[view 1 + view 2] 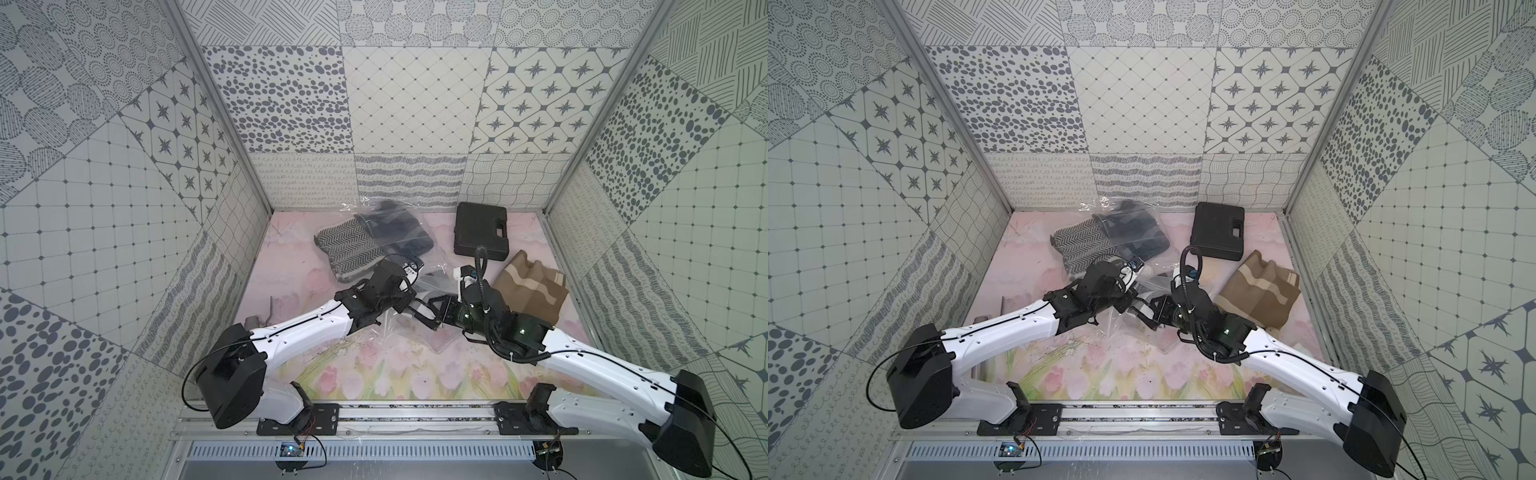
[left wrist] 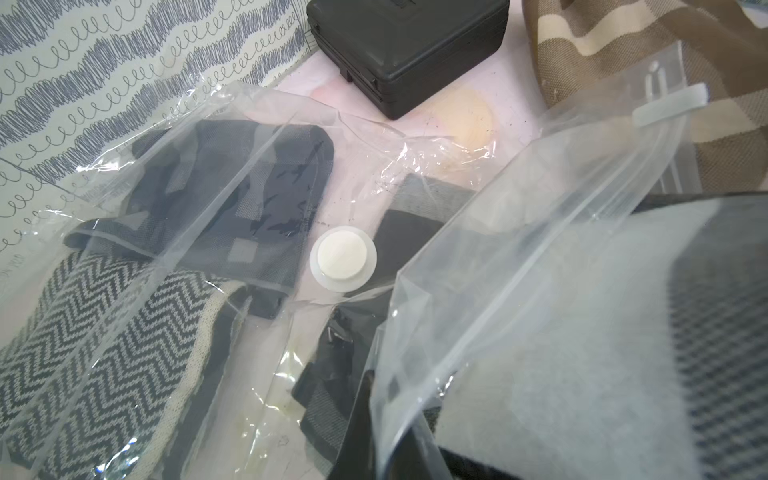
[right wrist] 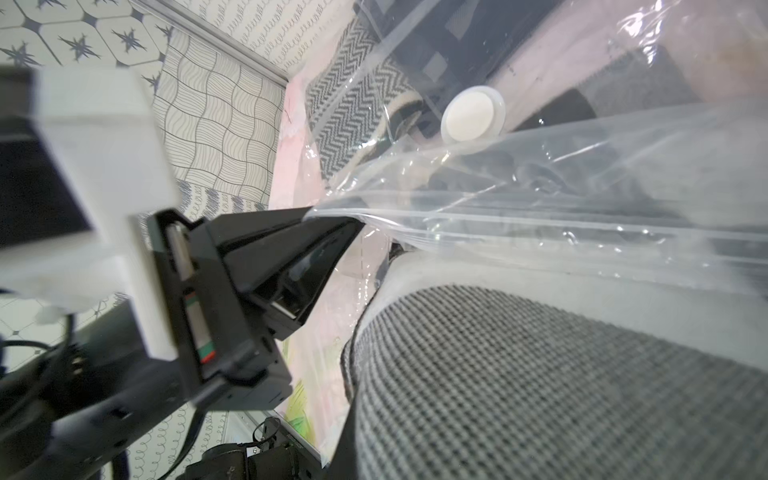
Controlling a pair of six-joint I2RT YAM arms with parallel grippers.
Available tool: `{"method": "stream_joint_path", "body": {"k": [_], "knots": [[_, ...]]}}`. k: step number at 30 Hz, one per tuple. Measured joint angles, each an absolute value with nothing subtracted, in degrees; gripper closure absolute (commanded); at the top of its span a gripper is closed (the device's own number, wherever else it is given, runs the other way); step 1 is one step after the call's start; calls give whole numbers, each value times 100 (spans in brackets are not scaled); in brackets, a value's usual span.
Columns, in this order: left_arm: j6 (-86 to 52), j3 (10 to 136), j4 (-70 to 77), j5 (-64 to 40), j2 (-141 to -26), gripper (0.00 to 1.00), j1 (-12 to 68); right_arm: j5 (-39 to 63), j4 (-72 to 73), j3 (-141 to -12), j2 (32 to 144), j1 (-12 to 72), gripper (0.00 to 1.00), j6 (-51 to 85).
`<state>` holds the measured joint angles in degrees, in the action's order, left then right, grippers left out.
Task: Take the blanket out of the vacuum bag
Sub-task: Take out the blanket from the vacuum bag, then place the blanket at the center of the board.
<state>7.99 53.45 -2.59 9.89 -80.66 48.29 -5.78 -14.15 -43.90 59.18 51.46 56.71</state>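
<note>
1. The left gripper (image 3: 332,216) is pressed together on a fold of clear plastic at the mouth of the vacuum bag (image 2: 498,249), holding that edge up off the worktop (image 1: 374,374).
2. The right gripper (image 1: 426,312) sits just beside it, tip to tip, and is also closed. Its fingers are hidden in the right wrist view, so I can only say it probably pinches the grey checked blanket (image 3: 540,395) that fills the space in front of it.
3. The bag lies across the middle and far side of the worktop, crumpled. Its round white valve cap (image 2: 343,260) faces up and its zip edge (image 2: 582,208) is raised toward the arms.
4. Done so far: the mouth looks unsealed and lifted. The checked blanket, with its pale fleecy backing, has its near end at the opening between the 2 grippers.
5. Left to do: the rest of that blanket still seems to lie under plastic, so it must be drawn clear while the bag is held back.
6. At least 2 more cloths remain deep in the bag, a black-and-white zigzag one (image 2: 104,332) and a dark one (image 2: 232,199).
7. A brown striped cloth (image 1: 530,291) lies outside the bag on the right, next to a black case (image 1: 481,233).
</note>
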Motion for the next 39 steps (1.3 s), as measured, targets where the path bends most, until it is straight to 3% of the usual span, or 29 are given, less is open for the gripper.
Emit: {"method": "stream_joint_path", "body": {"k": [12,27,39], "knots": [[814,5533,-283,1044,-8162,100,4840,-1153,-2383,-5175,5135,5076,100,5315],[816,5537,-283,1076,-8160,100,4864,-1240,-3304,-6425,4222,3479,100,4123],[812,5583,-283,1100,-8335,100,4864,-2128,-4084,-7618,4088,3175,100,2875]]}}
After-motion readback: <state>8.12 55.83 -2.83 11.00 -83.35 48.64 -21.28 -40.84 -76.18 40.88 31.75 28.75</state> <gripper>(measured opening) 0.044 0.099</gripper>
